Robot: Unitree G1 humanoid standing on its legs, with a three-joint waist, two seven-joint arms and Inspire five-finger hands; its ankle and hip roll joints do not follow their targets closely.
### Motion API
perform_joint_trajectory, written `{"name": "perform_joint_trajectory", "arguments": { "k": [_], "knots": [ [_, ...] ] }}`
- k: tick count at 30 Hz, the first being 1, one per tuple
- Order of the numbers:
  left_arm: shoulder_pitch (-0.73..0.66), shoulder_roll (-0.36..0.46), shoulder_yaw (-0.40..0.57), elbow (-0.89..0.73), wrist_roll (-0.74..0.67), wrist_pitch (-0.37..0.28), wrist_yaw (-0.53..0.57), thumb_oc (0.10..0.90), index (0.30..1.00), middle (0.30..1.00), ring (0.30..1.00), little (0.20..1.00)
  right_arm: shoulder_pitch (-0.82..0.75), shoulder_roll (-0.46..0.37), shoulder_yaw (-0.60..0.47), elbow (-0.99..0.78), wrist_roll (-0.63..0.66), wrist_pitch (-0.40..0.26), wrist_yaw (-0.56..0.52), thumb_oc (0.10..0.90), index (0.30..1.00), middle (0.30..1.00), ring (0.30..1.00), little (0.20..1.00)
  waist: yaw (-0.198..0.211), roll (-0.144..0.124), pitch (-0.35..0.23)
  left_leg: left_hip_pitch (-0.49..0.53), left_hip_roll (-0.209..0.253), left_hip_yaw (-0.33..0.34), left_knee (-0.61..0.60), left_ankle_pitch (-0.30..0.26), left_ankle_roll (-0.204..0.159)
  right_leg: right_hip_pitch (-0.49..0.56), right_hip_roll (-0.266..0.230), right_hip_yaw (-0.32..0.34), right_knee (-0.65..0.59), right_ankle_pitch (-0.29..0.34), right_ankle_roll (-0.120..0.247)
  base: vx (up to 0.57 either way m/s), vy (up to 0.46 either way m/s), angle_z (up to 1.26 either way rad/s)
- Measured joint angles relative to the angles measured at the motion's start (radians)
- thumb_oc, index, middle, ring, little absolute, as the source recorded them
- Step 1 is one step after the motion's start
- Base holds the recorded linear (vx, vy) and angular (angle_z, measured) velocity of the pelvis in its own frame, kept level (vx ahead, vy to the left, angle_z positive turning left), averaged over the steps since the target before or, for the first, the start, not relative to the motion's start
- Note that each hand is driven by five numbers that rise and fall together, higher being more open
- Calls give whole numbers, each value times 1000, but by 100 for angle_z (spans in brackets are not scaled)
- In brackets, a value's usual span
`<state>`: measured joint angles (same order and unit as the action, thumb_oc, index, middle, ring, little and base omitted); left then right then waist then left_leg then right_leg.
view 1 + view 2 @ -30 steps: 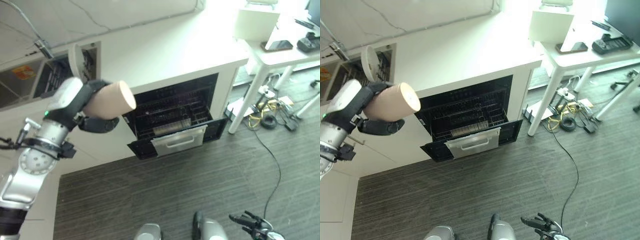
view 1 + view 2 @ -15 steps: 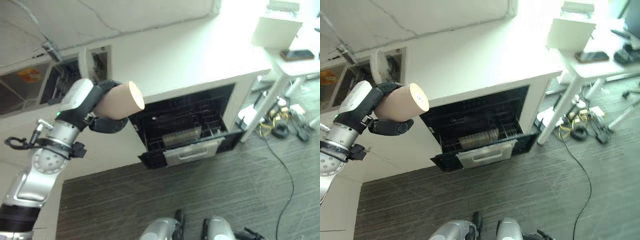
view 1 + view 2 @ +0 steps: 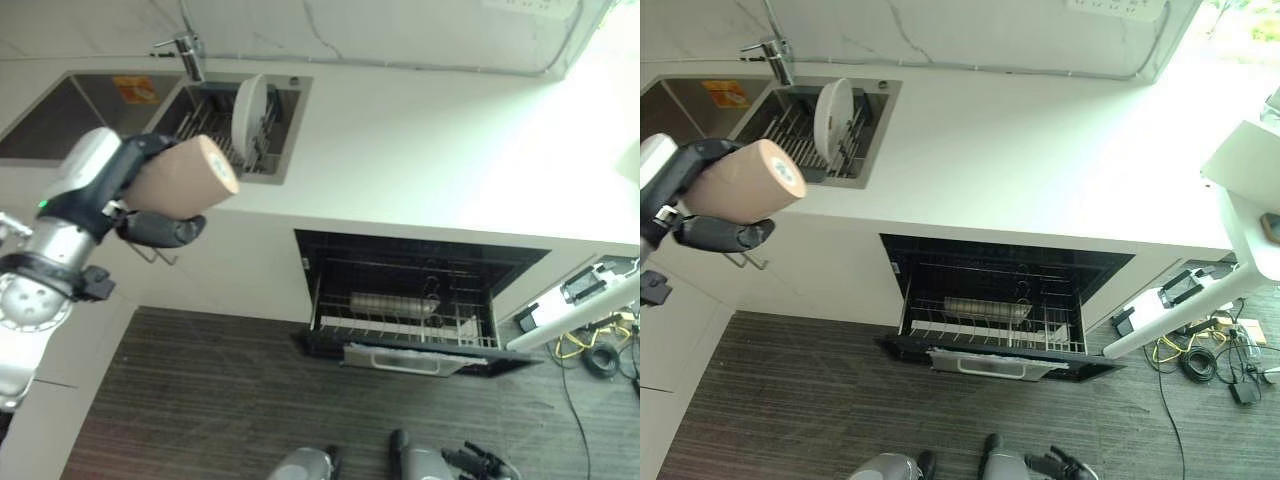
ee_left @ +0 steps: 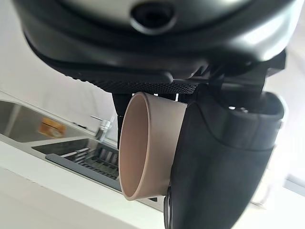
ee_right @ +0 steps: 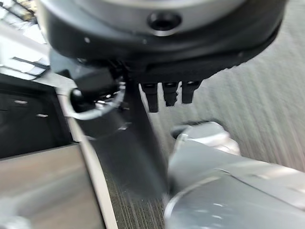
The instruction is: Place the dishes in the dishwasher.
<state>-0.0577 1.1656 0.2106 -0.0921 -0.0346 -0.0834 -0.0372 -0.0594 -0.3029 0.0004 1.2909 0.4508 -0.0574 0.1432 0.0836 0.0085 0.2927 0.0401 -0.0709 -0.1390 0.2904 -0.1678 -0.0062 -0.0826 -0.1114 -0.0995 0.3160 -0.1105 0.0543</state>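
Observation:
My left hand is shut on a tan cup, held on its side in the air in front of the sink cabinet, base towards the right. In the left wrist view the cup lies between thumb and fingers of that hand. The dishwasher under the counter stands open, its wire rack pulled out with a metal cylinder lying in it. A white plate stands upright in the sink's drying rack. My right hand hangs low near the floor, fingers relaxed.
A white counter runs above the dishwasher, with a sink and faucet at its left end. The lowered dishwasher door juts over the dark floor. A white table leg and cables lie to the right.
The camera has swung, so the counter, sink and dishwasher now show more squarely. My left hand keeps hold of the cup, further left of the dishwasher than before.

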Motion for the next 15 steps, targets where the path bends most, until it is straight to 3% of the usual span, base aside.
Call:
{"name": "perform_joint_trajectory", "arguments": {
  "k": [2,3,4,5,6,8,9,10,11,12,13,14,15],
  "knots": [
    [4,-20,-7,-29,0,-2,-22,400,300,300,300,300,-7,-32,8,1,-3,-6,2,800,900,900,900,900,4,-4,1,-64,10,78,132,54,-69,-1,-7,-9,60,-6,-25,-4,-320,25],
    [1,-25,-6,-56,-2,-6,-40,400,300,300,300,300,-1,-52,-2,6,12,-16,11,800,900,900,900,900,-15,6,-4,-55,40,136,122,75,-61,-43,-7,-48,149,-12,-33,-33,-255,131],
    [-52,-9,0,-101,-16,-36,-49,400,300,300,300,300,20,-64,-14,4,37,-27,20,800,900,900,900,900,-54,-13,-10,-56,68,222,99,53,-57,37,-8,-64,-25,-30,-52,-28,-182,149],
    [-68,-13,4,-116,-38,-51,-55,400,300,300,300,300,20,-74,-17,8,44,-26,13,800,900,900,900,900,-55,2,-1,-79,106,275,101,49,-71,36,5,-95,-24,-20,-70,-12,-167,167],
    [-100,-14,-12,-121,-38,-62,-66,400,300,300,300,300,18,-77,-21,6,54,-27,13,800,900,900,900,900,-68,2,0,-99,147,371,95,45,-75,36,5,-127,-17,-29,-85,-13,-65,95],
    [-129,-14,-29,-109,-39,-90,-82,400,300,300,300,300,14,-70,-45,-8,75,-33,8,800,900,900,900,900,-89,11,6,-108,240,467,31,56,-75,51,11,-170,-17,-39,-100,32,37,89],
    [-155,-43,-72,-56,-38,-100,-86,400,300,300,300,300,12,-77,-48,-63,85,-46,-5,800,900,900,900,900,-109,61,15,-113,275,455,-23,92,-89,51,9,-167,-20,-53,-99,126,152,44],
    [-159,-68,-79,-44,-38,-100,-86,400,300,300,300,300,11,-78,-52,-69,85,-46,-6,800,900,900,900,900,-109,76,15,-110,274,446,-35,100,-87,48,9,-161,-18,-55,-101,130,130,7],
    [-136,-96,-72,-36,-38,-106,-82,400,300,300,300,300,-23,-79,-29,-56,81,-41,-10,800,900,900,900,900,-104,76,19,-108,217,327,-61,92,-92,27,4,-122,-4,-39,-79,33,85,-130],
    [-52,-127,-25,-34,-37,-137,-82,400,300,300,300,300,-73,-84,-35,-13,68,-11,-9,800,900,900,900,900,-36,60,19,-75,36,-33,-143,68,-59,-46,-15,26,28,-30,-74,-8,80,-213],
    [-15,-139,-26,-35,-25,-137,-92,400,300,300,300,300,-79,-92,-35,-15,62,-4,-6,800,900,900,900,900,0,83,15,-85,20,1,-162,72,-45,-67,-9,58,8,6,-61,-34,157,-197],
    [-11,-140,-27,-37,-13,-139,-99,400,300,300,300,300,-67,-88,-31,-23,62,-3,-2,800,900,900,900,900,-25,108,15,-100,51,60,-160,94,-24,-73,8,52,21,2,-46,-45,207,-96],
    [-21,-158,-27,-37,-1,-148,-98,400,300,300,300,300,-55,-76,-21,-19,62,4,-2,800,900,900,900,900,-27,103,18,-97,49,101,-134,146,-7,-93,-2,70,73,-26,-25,-46,217,-22]
  ]
}}
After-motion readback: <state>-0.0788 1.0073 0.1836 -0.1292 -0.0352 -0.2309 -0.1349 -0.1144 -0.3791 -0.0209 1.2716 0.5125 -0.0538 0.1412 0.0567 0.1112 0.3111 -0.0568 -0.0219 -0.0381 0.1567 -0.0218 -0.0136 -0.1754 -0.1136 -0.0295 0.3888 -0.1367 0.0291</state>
